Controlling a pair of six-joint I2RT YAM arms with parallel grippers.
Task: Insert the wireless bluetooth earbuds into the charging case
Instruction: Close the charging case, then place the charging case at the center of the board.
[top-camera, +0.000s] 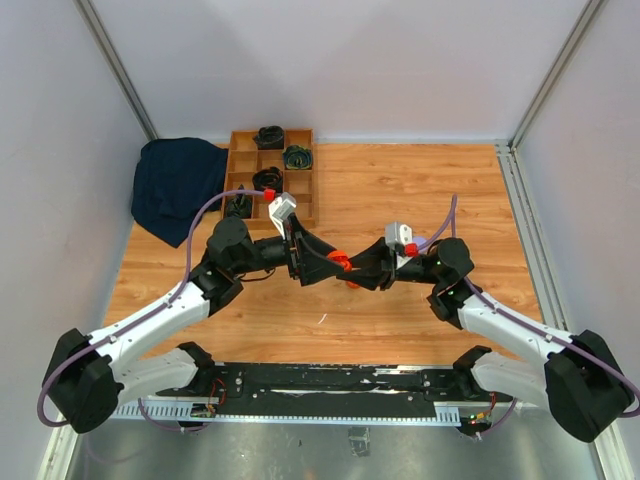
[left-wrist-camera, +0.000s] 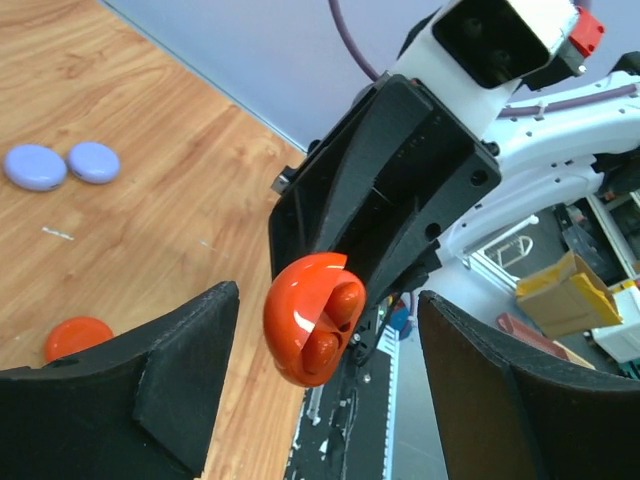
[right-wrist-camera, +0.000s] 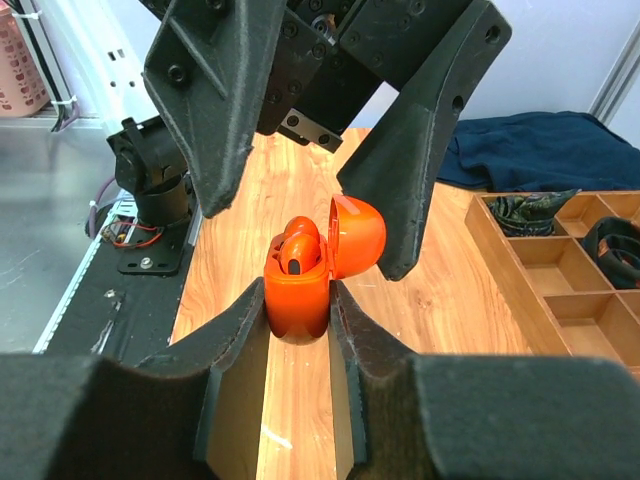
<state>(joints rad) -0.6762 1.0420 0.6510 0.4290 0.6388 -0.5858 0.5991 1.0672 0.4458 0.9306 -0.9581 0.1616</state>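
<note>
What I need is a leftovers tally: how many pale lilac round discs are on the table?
2: one pale lilac round disc near the left wrist view's left edge, the other just right of it. More may be hidden.

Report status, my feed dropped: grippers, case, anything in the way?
Right gripper shut on open orange charging case. Left gripper open, straddling it, not touching. Two orange earbuds inside. No obstruction seen.

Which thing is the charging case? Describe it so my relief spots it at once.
Look over the middle of the wooden table. There the right gripper pinches a glossy orange rounded charging case. Unlike the flat orange disc and two lilac discs lying on the table, it is held aloft, its lid hinged open over orange earbuds.
</note>
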